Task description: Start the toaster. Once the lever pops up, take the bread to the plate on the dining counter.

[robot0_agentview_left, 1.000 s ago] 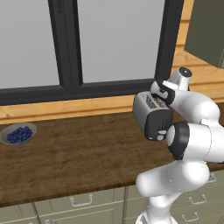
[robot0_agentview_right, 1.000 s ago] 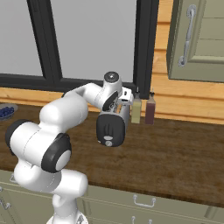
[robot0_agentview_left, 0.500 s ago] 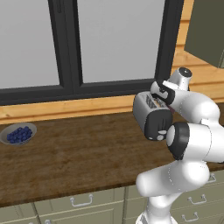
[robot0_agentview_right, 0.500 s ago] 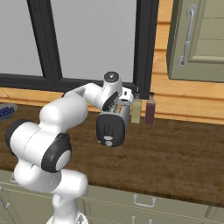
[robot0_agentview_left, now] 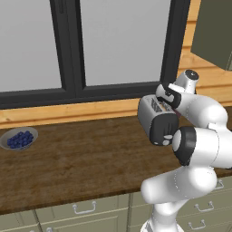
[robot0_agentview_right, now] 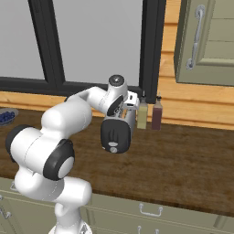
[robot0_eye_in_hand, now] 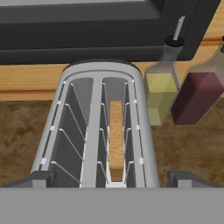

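Observation:
The silver toaster (robot0_agentview_left: 153, 117) (robot0_agentview_right: 119, 124) stands on the wood counter below the window, its black end panel (robot0_agentview_right: 115, 137) facing the robot. The lever on that panel is too small to make out. From above, the toaster (robot0_eye_in_hand: 94, 131) shows two slots, and the tan bread (robot0_eye_in_hand: 116, 140) stands sunk in the right-hand one. My gripper (robot0_eye_in_hand: 113, 179) hangs open just above the near end of the toaster, one fingertip on each side of its body, holding nothing. The hand (robot0_agentview_left: 168, 97) (robot0_agentview_right: 126, 106) sits over the toaster's top. The plate and the dining counter are out of view.
A yellow oil bottle (robot0_eye_in_hand: 159, 94) (robot0_agentview_right: 142, 114) and a dark red bottle (robot0_eye_in_hand: 197, 96) (robot0_agentview_right: 156, 114) stand close to the toaster's right by the wall. A grey bowl of blueberries (robot0_agentview_left: 18, 138) sits far left on the counter (robot0_agentview_left: 81, 163). A wall cabinet (robot0_agentview_right: 205, 41) hangs at the upper right.

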Motion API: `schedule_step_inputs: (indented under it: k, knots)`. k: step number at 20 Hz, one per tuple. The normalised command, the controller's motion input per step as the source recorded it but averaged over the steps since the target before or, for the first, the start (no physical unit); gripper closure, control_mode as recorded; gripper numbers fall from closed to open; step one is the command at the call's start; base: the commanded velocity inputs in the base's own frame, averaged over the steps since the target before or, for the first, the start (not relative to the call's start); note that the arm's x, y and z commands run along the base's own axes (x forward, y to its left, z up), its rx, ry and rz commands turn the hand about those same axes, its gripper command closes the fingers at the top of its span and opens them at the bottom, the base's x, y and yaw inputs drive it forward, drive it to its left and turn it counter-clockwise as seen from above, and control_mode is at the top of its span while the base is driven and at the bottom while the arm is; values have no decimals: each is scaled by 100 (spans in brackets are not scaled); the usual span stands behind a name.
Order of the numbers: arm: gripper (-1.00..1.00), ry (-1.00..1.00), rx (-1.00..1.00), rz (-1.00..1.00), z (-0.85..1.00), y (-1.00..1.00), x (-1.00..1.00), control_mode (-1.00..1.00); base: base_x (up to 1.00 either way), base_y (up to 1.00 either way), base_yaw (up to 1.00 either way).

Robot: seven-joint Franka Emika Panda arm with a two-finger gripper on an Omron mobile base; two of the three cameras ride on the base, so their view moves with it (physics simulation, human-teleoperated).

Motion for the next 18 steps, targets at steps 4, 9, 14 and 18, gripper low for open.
schedule_step_inputs:
  k: [4,9,14,18]
  knots:
    - [-100,0,0,0,0,0,0,-100,0,0,0]
    - [-100,0,0,0,0,0,0,-100,0,0,0]
    - [-100,0,0,0,0,0,0,-100,0,0,0]
    - [-100,0,0,0,0,0,0,-100,0,0,0]
